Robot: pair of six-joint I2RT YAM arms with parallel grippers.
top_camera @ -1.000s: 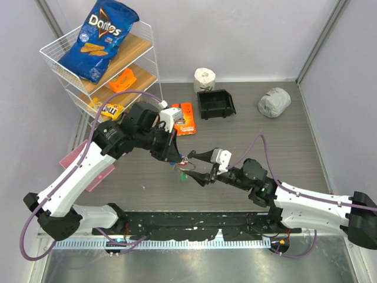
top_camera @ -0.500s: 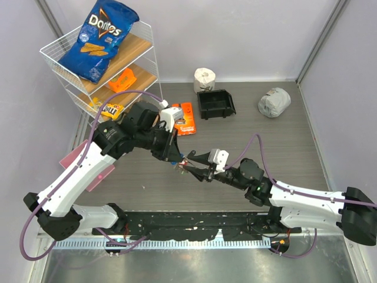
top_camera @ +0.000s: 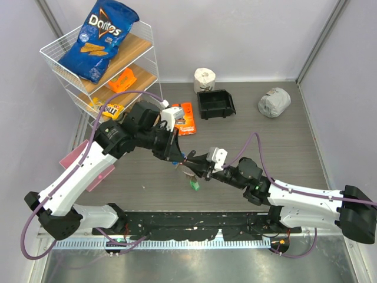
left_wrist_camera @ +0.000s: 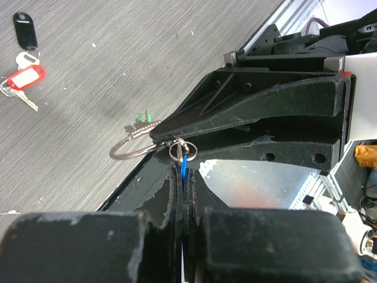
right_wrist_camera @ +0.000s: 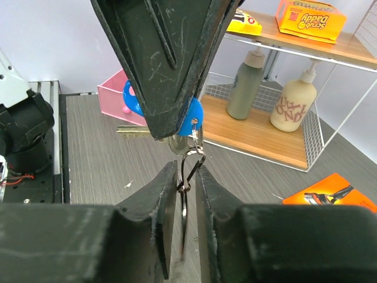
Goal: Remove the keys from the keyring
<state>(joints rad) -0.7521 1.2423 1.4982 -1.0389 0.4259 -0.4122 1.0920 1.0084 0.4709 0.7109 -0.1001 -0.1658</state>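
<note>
My left gripper (left_wrist_camera: 184,177) is shut on a blue key tag (left_wrist_camera: 184,166), holding it above the table; its dark fingers (right_wrist_camera: 171,59) fill the top of the right wrist view, with the blue tag (right_wrist_camera: 191,115) and a silver key (right_wrist_camera: 179,144) below them. A small ring (left_wrist_camera: 181,150) links the tag to the thin wire keyring (left_wrist_camera: 131,148). My right gripper (right_wrist_camera: 187,171) has narrowed onto the keyring (right_wrist_camera: 187,177), whose wire stands edge-on and does not yet fill the gap between the pads. From above, the left gripper (top_camera: 178,158) and right gripper (top_camera: 191,169) meet tip to tip, a green tag (top_camera: 193,185) hanging below.
A red-tagged key (left_wrist_camera: 22,78) and a black tag (left_wrist_camera: 23,26) lie loose on the table. The wire shelf (top_camera: 56,71) with a chip bag (top_camera: 100,38) stands back left, near an orange packet (top_camera: 187,118), a black bin (top_camera: 215,104), a paper roll (top_camera: 204,78) and a grey bundle (top_camera: 274,102).
My right gripper moved in toward the left gripper's tips and narrowed its jaws around the keyring. The green tag now hangs lower. The left gripper stayed shut and nearly still.
</note>
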